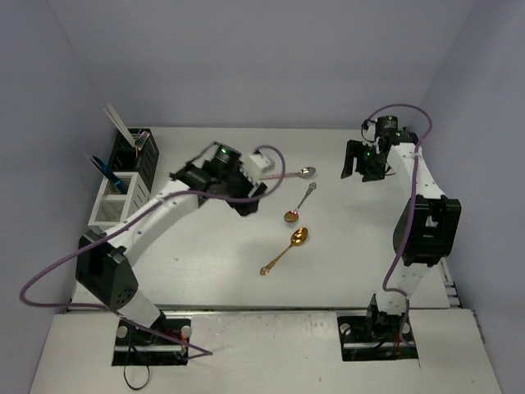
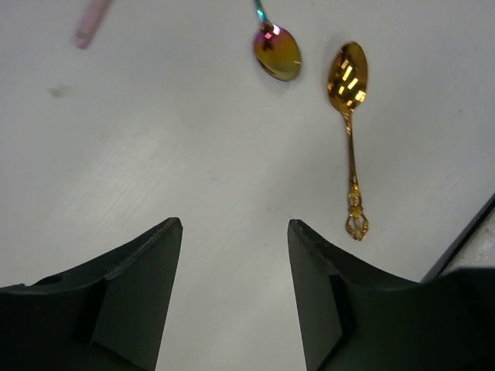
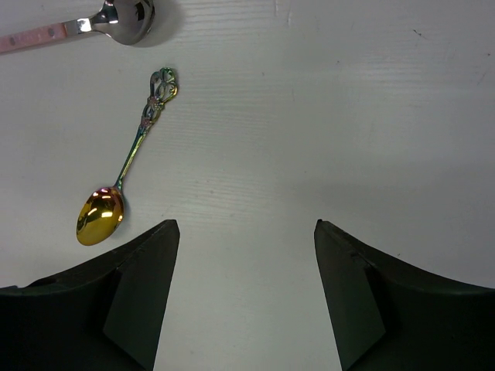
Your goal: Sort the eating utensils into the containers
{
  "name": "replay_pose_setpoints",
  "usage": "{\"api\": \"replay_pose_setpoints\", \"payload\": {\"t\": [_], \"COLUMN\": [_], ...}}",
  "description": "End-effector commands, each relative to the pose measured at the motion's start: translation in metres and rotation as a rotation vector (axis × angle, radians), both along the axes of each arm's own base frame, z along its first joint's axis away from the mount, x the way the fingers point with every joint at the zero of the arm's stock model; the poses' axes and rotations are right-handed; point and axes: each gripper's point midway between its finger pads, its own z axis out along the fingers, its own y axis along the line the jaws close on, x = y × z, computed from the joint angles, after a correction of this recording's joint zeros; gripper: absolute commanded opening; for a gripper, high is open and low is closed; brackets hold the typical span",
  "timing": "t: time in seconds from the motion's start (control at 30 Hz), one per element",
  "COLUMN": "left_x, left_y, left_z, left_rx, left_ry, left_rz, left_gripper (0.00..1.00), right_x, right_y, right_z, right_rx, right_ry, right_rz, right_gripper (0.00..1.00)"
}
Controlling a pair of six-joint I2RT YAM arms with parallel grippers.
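Observation:
Three utensils lie mid-table. A gold spoon (image 1: pixel 287 250) (image 2: pixel 349 131) is nearest. An iridescent spoon (image 1: pixel 301 203) (image 2: pixel 277 52) (image 3: pixel 131 166) lies behind it, and a pink-handled silver spoon (image 1: pixel 305 172) (image 3: pixel 128 11) lies farthest back. My left gripper (image 1: pixel 246 199) (image 2: pixel 234 222) hovers open and empty just left of the spoons. My right gripper (image 1: pixel 361 168) (image 3: pixel 246 224) is open and empty over bare table to their right. At the far left stand the black container (image 1: pixel 141 152), holding pale sticks (image 1: pixel 119 125), and the white container (image 1: pixel 115 201), holding blue-handled pieces (image 1: pixel 105 168).
Purple cables loop from both arms, one (image 1: pixel 283 168) arching over the table near the pink-handled spoon. Walls close in the table at the back and on both sides. The table's front edge (image 1: pixel 271 309) runs beyond the arm bases.

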Motion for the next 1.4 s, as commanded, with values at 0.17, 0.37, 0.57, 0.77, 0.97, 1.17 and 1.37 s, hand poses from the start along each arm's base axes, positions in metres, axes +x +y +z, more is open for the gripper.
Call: {"api": "replay_pose_setpoints", "payload": {"t": [0.17, 0.37, 0.57, 0.77, 0.97, 1.17, 1.37], "left_x": [-0.042, -0.057, -0.063, -0.063, -0.053, -0.043, -0.034], "left_y": [-0.073, -0.095, -0.099, -0.103, -0.094, -0.084, -0.067], "left_z": [-0.066, -0.092, -0.118, -0.132, -0.156, -0.177, -0.190], "left_rx": [0.137, 0.206, 0.285, 0.323, 0.406, 0.486, 0.577], "left_ry": [0.294, 0.361, 0.382, 0.392, 0.371, 0.343, 0.299], "left_rz": [-0.061, -0.096, -0.093, -0.077, 0.002, 0.042, 0.051], "left_gripper": [0.57, 0.57, 0.57, 0.57, 0.59, 0.39, 0.18], "right_x": [-0.002, -0.001, -0.003, -0.006, -0.008, -0.012, -0.012], "right_y": [0.001, 0.000, 0.003, 0.002, 0.001, -0.002, -0.003], "right_z": [0.033, 0.031, 0.026, 0.028, 0.037, 0.039, 0.038], "right_rx": [0.013, 0.018, 0.032, 0.036, 0.044, 0.038, 0.045], "right_ry": [-0.095, -0.093, -0.083, -0.093, -0.114, -0.121, -0.118], "right_rz": [-0.005, -0.005, 0.002, 0.003, -0.001, -0.007, -0.008], "right_gripper": [0.68, 0.67, 0.67, 0.66, 0.66, 0.66, 0.66]}}
